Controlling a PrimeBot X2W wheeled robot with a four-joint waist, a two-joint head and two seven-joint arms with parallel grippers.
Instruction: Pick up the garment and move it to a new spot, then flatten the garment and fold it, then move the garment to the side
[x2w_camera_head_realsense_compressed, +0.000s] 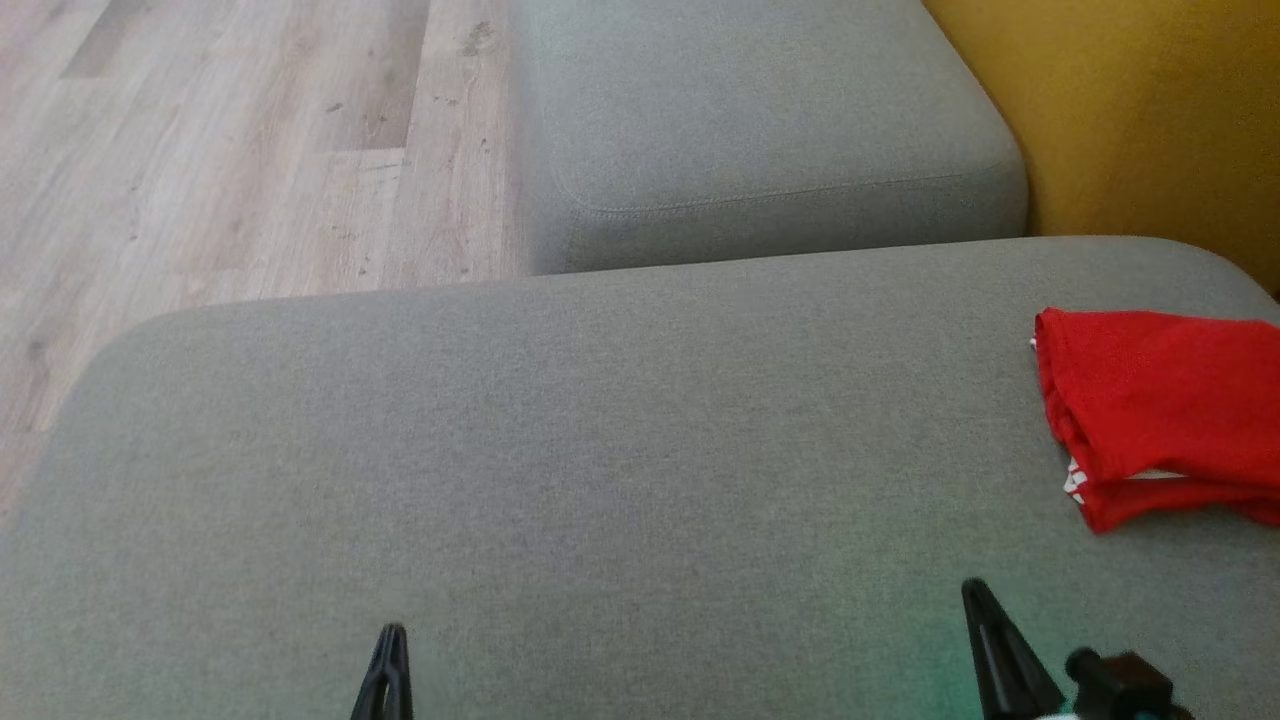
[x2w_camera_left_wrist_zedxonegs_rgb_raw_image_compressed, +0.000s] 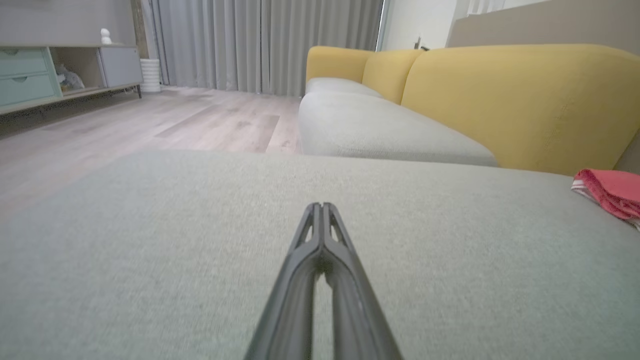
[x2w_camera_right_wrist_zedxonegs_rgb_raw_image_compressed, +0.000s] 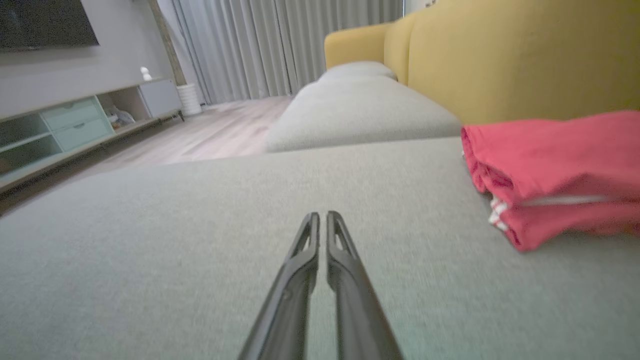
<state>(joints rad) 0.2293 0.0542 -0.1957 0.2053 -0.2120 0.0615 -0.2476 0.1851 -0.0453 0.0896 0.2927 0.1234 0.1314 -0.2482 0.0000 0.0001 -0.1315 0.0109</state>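
Note:
The garment is red with white trim, folded into a thick bundle at the right edge of the grey cushion. It also lies at the far right in the left wrist view and at the right in the right wrist view. My left gripper hovers low over the cushion's front, shut and empty, its tips pressed together. My right gripper sits near the front right, below and left of the garment, fingers nearly touching with nothing between them.
A second grey seat cushion lies beyond the near one, with the yellow backrest to the right. Wood floor stretches to the left. A low media cabinet and curtains stand across the room.

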